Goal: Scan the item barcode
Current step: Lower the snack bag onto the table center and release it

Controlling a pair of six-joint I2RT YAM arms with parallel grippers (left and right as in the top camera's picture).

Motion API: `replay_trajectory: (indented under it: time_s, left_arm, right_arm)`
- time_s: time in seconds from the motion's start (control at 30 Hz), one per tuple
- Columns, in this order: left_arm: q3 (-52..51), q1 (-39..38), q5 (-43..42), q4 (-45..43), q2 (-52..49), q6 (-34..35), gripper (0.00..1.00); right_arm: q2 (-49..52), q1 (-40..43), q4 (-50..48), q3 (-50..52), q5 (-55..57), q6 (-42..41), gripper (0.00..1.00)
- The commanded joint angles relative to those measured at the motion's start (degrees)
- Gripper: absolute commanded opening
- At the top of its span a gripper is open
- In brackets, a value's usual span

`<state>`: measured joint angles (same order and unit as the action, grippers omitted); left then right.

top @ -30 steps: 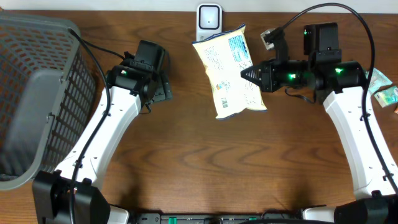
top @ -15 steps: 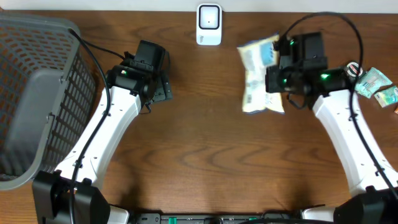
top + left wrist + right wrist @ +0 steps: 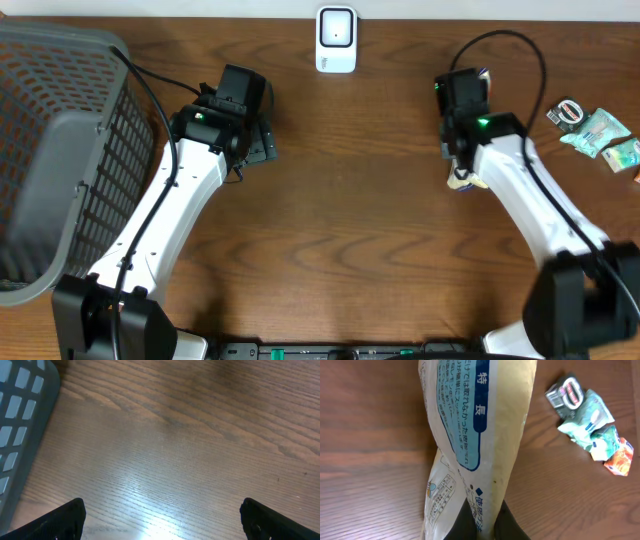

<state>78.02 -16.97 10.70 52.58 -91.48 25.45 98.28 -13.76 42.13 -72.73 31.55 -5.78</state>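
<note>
A second ago my right pincer (image 3: 479, 522) held the snack bag (image 3: 480, 425) flat and face-up just below the scanner (image 3: 336, 38), its top edge almost at the scanner's base. Since then I have carried it away. The bag is now well to the right of the scanner and nearer to me. It is turned edge-on, so from overhead only a pale sliver (image 3: 461, 182) shows under my right forearm. My wrist view shows my right pincer clamped on the bag's lower edge, with the printed back rising away from the fingers. The small packets (image 3: 600, 135) lie further right of the scanner, apart from the bag.

My right arm now runs from its base up and inward, with the wrist folded steeply down over the table (image 3: 340, 250).

My left arm has not moved. It reaches toward the scanner's left, between the scanner and the basket (image 3: 60, 150), and my left pincer (image 3: 162, 510) is spread wide over bare wood, holding nothing.
</note>
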Motion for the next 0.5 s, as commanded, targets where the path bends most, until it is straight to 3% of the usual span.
replay_trajectory:
  time_s: [0.0,0.13,0.27,0.4,0.47]
  left_arm:
    - [0.22,0.09,0.94,0.31,0.52,-0.33,0.98]
    - [0.22,0.09,0.94,0.31,0.52,-0.33,0.98]
    - [0.22,0.09,0.94,0.31,0.52,-0.33,0.98]
    - [0.22,0.09,0.94,0.31,0.52,-0.33,0.98]
    - [0.22,0.09,0.94,0.31,0.52,-0.33,0.97]
  right_arm:
    - [3.58,-1.29,-0.15,-0.17,5.90,1.86,0.03]
    - [4.61,-4.92,-0.24,-0.17,5.81,2.23,0.17]
    - [4.59,-10.80,-1.42,-0.50,5.38,2.23,0.43]
    - [4.59,-16.92,-3.91,-0.52,2.10,2.21,0.53]
    - [4.59,-19.78,-5.66,-0.61,-0.33,2.08,0.67]
